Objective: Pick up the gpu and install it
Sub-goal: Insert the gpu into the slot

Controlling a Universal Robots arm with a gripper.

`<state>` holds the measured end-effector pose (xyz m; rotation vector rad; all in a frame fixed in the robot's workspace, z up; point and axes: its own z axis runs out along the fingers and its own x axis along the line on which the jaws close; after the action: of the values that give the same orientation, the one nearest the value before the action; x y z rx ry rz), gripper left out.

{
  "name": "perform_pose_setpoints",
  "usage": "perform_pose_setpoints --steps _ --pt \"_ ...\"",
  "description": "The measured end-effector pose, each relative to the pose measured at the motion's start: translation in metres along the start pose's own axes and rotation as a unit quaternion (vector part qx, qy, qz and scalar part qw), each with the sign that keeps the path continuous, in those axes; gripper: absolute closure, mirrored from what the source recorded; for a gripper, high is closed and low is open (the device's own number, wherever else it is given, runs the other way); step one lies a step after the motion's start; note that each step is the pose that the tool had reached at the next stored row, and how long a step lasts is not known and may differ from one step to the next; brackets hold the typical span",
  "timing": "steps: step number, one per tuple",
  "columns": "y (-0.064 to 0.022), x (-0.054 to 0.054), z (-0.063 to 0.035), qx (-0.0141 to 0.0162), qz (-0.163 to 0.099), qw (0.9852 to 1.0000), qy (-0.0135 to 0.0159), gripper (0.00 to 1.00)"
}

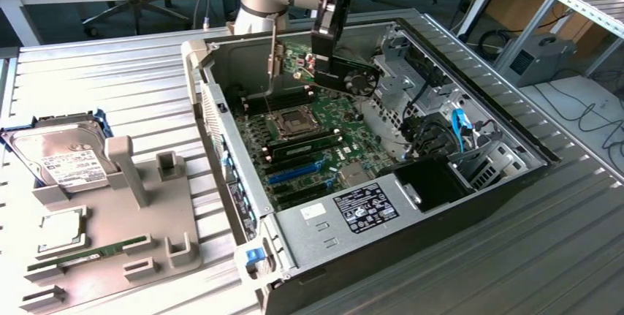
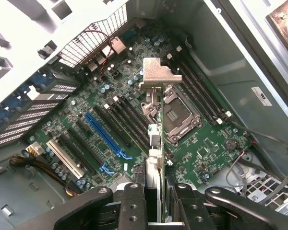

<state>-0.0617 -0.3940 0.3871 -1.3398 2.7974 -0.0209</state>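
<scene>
My gripper hangs over the open computer case, shut on the gpu. The card hangs above the motherboard, its black fan face toward the exterior view's right and its silver end bracket toward the left. In the wrist view the gpu runs edge-on away from my gripper, ending in the bracket, with a black finger on each side of it. It hovers above the CPU socket. The blue expansion slot lies to one side with nothing in it.
On the exterior view's left a grey fixture tray carries a silver hard drive, a CPU chip and a green RAM stick. Inside the case are the power supply, drive cages and cables.
</scene>
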Motion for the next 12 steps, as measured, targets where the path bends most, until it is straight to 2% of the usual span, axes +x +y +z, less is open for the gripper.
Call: perform_pose_setpoints --steps 3,4,5,12 --pt "0.0000 0.0000 0.0000 -0.0002 -0.006 1.0000 -0.0001 0.73" --pt "0.0000 0.0000 0.0000 -0.0006 -0.021 0.9998 -0.0006 0.73" --pt "0.0000 0.0000 0.0000 -0.0007 -0.025 0.9997 -0.0007 0.73" --pt "0.0000 0.0000 0.0000 -0.0011 -0.036 0.9993 -0.0010 0.73"
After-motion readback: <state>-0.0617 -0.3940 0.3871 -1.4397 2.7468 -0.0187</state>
